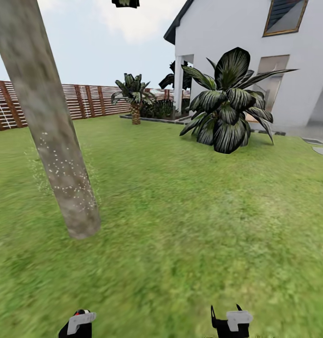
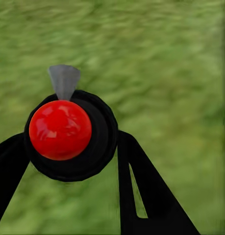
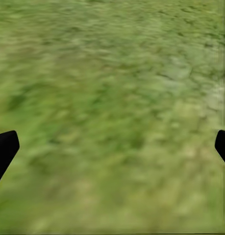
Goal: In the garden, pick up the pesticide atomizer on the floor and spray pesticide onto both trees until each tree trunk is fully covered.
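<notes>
Lawn (image 1: 189, 225): grass is spread across the whole garden, up to the white house (image 1: 227, 42).
Tree trunk (image 1: 49, 131): seen leaning at the left, flecked with white specks low down.
Pesticide atomizer (image 2: 61, 129): red-capped, black-bodied, clamped between the left gripper (image 2: 73, 161) fingers, above grass.
Right gripper (image 3: 112, 142): fingers are spread wide, nothing held.

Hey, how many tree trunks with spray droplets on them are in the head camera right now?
1. The speckled tree trunk leans at the left of the head view, rooted in the lawn. A small palm stands far back by the fence; droplets there can't be judged.
</notes>
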Tool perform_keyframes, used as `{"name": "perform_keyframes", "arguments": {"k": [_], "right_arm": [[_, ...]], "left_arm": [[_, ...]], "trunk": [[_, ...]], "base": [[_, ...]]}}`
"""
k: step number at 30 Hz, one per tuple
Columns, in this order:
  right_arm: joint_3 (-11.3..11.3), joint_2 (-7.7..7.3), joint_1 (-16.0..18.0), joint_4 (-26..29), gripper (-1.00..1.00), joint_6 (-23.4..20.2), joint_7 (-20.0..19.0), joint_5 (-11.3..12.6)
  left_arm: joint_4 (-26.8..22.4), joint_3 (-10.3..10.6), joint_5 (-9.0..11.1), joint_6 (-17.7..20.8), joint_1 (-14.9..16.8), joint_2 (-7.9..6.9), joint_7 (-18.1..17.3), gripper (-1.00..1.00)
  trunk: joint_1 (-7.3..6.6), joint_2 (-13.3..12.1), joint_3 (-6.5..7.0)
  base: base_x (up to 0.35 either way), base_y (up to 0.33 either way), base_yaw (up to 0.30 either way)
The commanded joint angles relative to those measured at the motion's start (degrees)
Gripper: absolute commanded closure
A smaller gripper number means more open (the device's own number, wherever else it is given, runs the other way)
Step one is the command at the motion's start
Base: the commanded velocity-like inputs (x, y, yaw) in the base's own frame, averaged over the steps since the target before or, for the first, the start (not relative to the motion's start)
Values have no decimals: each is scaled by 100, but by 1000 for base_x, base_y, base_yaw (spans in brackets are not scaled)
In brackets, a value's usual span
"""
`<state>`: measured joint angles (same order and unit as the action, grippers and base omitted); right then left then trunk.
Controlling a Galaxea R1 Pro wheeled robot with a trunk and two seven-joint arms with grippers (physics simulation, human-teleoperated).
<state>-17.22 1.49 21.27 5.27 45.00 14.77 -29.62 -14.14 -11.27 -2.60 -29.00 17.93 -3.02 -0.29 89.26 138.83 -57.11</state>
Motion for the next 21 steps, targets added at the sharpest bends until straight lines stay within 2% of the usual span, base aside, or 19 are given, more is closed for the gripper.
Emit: {"name": "perform_keyframes", "arguments": {"k": [1, 21], "right_arm": [[-1, 0, 0, 0, -100, 0, 0, 1], [-1, 9, 0, -16, -100, 0, 0, -1]], "left_arm": [[-1, 2, -3, 0, 0, 1, 2, 100], [-1, 2, -4, 0, 0, 2, -5, 100]], "trunk": [[0, 0, 5], [0, 0, 85]], "base": [[0, 0, -238], [0, 0, -260]]}}
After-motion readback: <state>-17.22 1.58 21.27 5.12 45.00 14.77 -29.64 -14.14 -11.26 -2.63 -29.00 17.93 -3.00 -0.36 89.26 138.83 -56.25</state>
